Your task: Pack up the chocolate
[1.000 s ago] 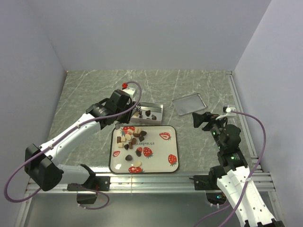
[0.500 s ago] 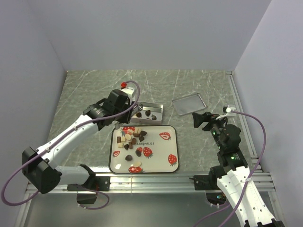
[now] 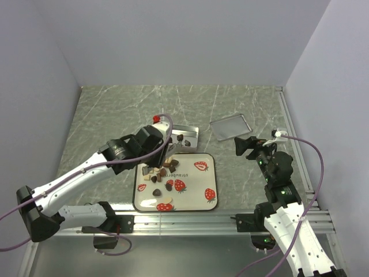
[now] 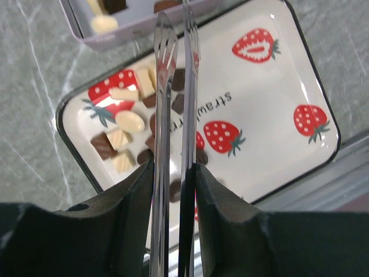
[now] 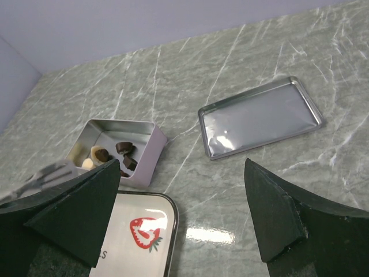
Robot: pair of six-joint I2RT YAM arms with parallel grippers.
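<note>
Chocolate pieces (image 3: pixel 162 172) in dark brown, light brown and cream lie heaped on the left half of the strawberry-print tray (image 3: pixel 196 186). More chocolate pieces (image 5: pixel 113 154) sit inside the small lilac tin (image 3: pixel 189 134). My left gripper (image 3: pixel 154 144) is shut on metal tongs (image 4: pixel 173 86), whose arms run forward over the chocolate heap (image 4: pixel 130 122) on the tray (image 4: pixel 271 86). The tong tips stand slightly apart with nothing between them, near the tin's wall (image 4: pixel 109 36). My right gripper (image 3: pixel 247 145) hovers open and empty at the right, above the marble.
The tin's flat metal lid (image 3: pixel 230 127) lies upside down on the marble behind the right gripper (image 5: pixel 181 167), and it also shows as a shiny lid (image 5: pixel 259 118) in the right wrist view. The tin (image 5: pixel 145 157) stands just behind the tray's far edge (image 5: pixel 151 231).
The left arm has swung from over the tin back toward the near side, bringing the tongs over the tray's chocolate heap. The right arm has not moved.
</note>
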